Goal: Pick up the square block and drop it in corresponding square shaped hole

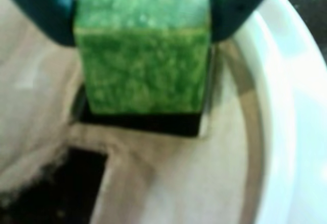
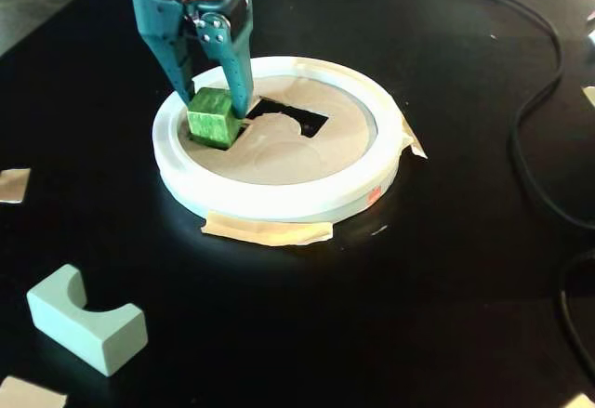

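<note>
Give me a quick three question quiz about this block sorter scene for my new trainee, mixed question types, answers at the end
1. True or false: the gripper holds the green cube.
2. Where does the pale notched block lie in the fixed view? A) inside the ring B) on the black table, lower left C) between the fingers
3. Fill in: the cube sits partly over the ______ hole of the round board.

Key
1. True: a finger stands on each side of it.
2. B
3. square
</note>
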### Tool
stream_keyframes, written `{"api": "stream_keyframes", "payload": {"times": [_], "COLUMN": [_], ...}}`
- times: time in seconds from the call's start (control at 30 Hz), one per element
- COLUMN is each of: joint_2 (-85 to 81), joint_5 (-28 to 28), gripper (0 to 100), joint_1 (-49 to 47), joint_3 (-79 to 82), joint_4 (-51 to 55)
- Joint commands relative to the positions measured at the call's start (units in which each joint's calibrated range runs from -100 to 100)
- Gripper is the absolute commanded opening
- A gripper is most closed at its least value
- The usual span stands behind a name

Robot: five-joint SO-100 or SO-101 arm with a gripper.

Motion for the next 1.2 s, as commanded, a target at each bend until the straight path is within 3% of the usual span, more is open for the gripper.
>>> {"api": "stream_keyframes", "payload": {"times": [0.0, 0.23, 0.3, 0.33, 0.4, 0.5, 0.7, 0.9, 1.17], "joint_2": [-0.6, -0.6, -0.7, -0.7, -1.0, -1.7, -2.0, -6.0, -6.5], "joint_5": [0.9, 0.7, 0.7, 0.7, 0.6, 0.5, 0.5, 0.4, 0.8], "gripper": [38, 42, 52, 65, 79, 94, 94, 94, 94], "joint_1": [4.3, 2.7, 2.7, 2.7, 2.6, 0.7, -0.3, 0.8, 1.2], "joint_3": [-3.5, -3.5, -3.5, -3.5, -3.5, -3.4, -3.4, -4.3, -4.4], "joint_4": [0.2, -0.1, 0.2, 0.2, 0.3, 0.4, 1.0, 10.5, 9.3]}}
